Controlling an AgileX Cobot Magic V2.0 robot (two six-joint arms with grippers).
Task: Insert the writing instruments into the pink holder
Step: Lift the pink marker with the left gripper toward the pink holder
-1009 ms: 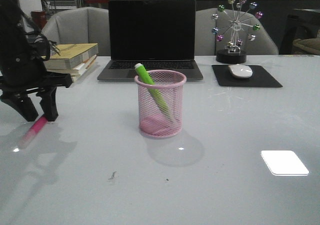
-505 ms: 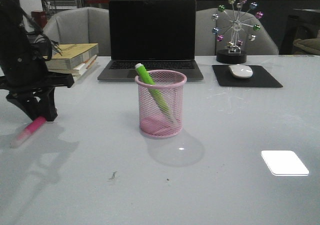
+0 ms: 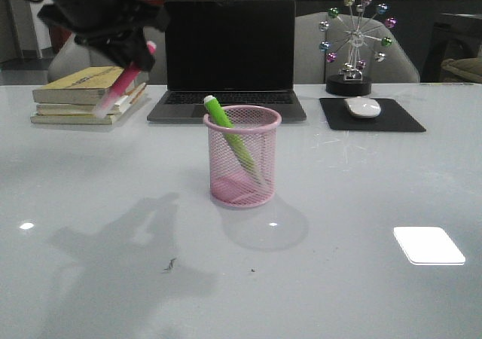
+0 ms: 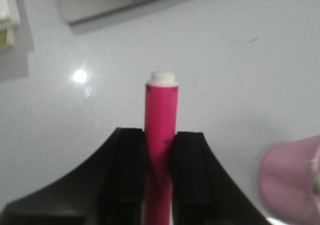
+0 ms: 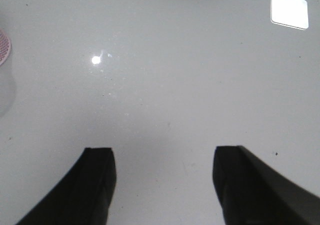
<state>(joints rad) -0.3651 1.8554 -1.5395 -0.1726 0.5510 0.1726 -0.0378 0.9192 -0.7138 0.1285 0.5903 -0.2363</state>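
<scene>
**Pink marker held aloft, green one already in the cup**

The round pink wire-mesh holder (image 3: 242, 156) stands upright near the middle of the pale glossy counter (image 3: 361, 203). A bright green highlighter marker (image 3: 230, 137) leans inside it, its green end poking up past the rim on the side toward the left arm. A blurred sliver of the same pink holder (image 4: 292, 182) shows at the edge of the left wrist view.

The hot pink highlighter marker (image 3: 124, 83) is up in the air, well apart from the holder, above and off to its left-arm side, in front of the stack of yellowish books (image 3: 89, 93). It hangs tilted, whitish cap end lowest. The left gripper (image 3: 134, 53) is clamped on it; in the left wrist view the black fingers (image 4: 125, 170) press against both sides of the pink marker (image 4: 161, 125), which sticks out beyond them with its white tip forward.

The right gripper (image 5: 162, 182) shows only in its own wrist view, its two dark fingers spread wide with nothing between them, hanging over bare counter.

Behind the holder sits an open dark laptop (image 3: 228, 56). Farther toward the right arm's side lies a white mouse (image 3: 362, 107) on a black mouse pad (image 3: 370, 115), with a ferris-wheel ornament of coloured balls (image 3: 352, 45) behind it.
</scene>
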